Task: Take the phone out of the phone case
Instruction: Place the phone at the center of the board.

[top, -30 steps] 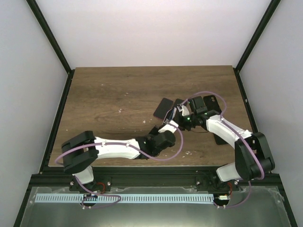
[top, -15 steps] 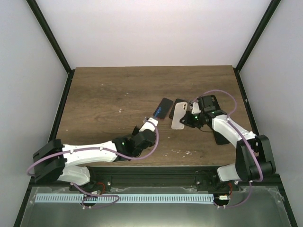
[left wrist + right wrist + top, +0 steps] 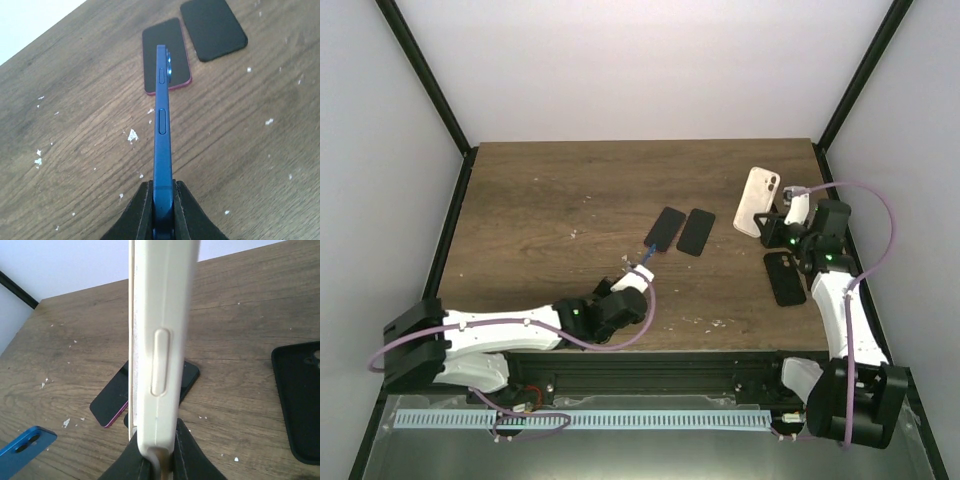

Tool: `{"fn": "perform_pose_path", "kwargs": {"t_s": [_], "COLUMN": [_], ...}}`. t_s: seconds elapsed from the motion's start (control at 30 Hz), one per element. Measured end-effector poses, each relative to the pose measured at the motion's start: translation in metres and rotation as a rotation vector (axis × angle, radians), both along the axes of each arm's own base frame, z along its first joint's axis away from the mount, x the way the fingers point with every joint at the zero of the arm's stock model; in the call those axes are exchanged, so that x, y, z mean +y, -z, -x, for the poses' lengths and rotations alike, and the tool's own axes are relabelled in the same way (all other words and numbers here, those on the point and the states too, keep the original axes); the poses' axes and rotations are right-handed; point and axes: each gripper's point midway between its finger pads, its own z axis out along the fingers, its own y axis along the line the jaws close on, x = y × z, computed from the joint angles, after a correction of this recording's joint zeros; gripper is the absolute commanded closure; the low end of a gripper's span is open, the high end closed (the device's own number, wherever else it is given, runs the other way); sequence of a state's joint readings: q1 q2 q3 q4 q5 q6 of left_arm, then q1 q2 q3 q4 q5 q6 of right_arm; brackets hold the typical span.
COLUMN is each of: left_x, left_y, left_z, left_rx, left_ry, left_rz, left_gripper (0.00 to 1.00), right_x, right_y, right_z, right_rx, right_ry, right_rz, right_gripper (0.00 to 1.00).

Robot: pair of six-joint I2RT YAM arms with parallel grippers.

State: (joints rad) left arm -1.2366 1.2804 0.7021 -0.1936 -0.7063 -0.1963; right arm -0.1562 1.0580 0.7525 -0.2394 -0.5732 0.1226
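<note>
We find the left arm point(image 3: 510, 325) lying low along the near edge of the table point(image 3: 540, 190), reaching from its base at the near left toward the middle. The left gripper point(image 3: 640, 270) is clamped on one end of the blue phone point(image 3: 162, 115), which is held on edge with its free end pointing at the red-edged phone point(image 3: 666, 228). That phone lies flat, with the black phone point(image 3: 696, 231) just beside it on the right. Further right, the white case point(image 3: 757, 200) is held above the far right of the table, well apart from the blue phone. The right gripper point(image 3: 156, 449) is closed on its lower end. The right arm point(image 3: 840, 300) runs from its base at the near right up along the table's right edge, with the wrist turned toward the middle. The black case point(image 3: 785, 277) lies flat beside that arm. From above, the blue phone shows only as a thin sliver. The left wrist view shows its side buttons, its camera bump and the two fingers point(image 3: 142, 210) pressed against its faces. The right wrist view shows its camera corner at lower left. From above we see the white case's back and camera cutout, while the right wrist view shows its edge with a moulded button cover. No view shows more than a sliver of the case's open face, so we cannot tell whether anything sits inside it.
</note>
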Motion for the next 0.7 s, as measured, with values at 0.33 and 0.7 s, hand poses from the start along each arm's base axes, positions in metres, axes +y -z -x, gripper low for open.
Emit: {"fn": "perform_pose_path", "kwargs": {"t_s": [0.33,0.7], "left_x": [-0.013,-0.013], "left_y": [0.036,0.06], "left_z": [-0.012,-0.018], "left_rx": [-0.047,-0.127], "left_ry": [0.032,0.088], "left_rz": [-0.388,-0.645], "left_gripper": [1.0,1.0], "right_x": [0.008,0.017], "right_y": [0.013,0.018], "right_z": [0.008,0.012], "right_rx": [0.005,0.007], "right_ry": [-0.162,-0.224], "right_rz": [-0.061,-0.092], "right_gripper": [0.99,0.99]}}
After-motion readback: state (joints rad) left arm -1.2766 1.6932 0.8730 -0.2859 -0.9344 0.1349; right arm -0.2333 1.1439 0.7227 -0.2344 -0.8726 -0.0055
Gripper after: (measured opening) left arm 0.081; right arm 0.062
